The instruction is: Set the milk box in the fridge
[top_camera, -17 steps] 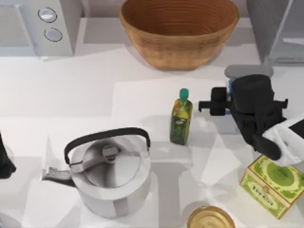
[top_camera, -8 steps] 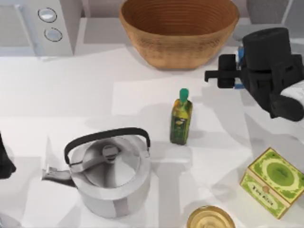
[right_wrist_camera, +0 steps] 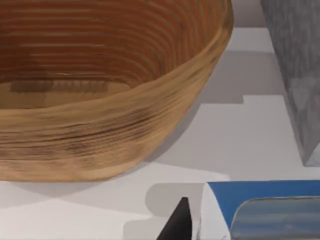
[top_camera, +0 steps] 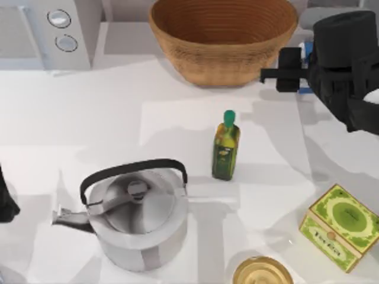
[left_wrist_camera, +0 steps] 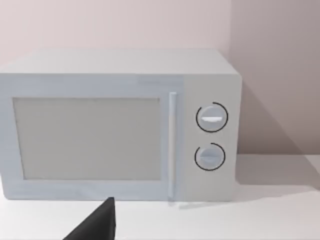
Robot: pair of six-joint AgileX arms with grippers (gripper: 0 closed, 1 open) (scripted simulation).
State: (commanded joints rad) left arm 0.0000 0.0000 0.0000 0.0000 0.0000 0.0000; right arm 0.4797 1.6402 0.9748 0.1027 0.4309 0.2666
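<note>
My right gripper [top_camera: 301, 71] is at the table's back right, just right of the wicker basket [top_camera: 223, 36], and is shut on the milk box. The arm covers most of the carton, so a sliver of the milk box [top_camera: 304, 54] is what shows from above. In the right wrist view, the milk box [right_wrist_camera: 260, 197] shows its blue top and white side next to one dark finger [right_wrist_camera: 179, 224]. The grey fridge [right_wrist_camera: 295, 60] stands close beyond it. My left arm [top_camera: 6, 201] is parked at the table's left edge.
An olive-oil bottle [top_camera: 225, 147] stands mid-table and a metal kettle [top_camera: 137, 213] sits at the front left. A green-and-yellow box [top_camera: 340, 226] and a round golden dish [top_camera: 262, 272] lie at the front right. The knobbed appliance [top_camera: 59, 29] is at the back left.
My right arm has carried the milk box from beside the olive-oil bottle toward the back right, up next to the basket and the fridge. The left arm has not moved.
</note>
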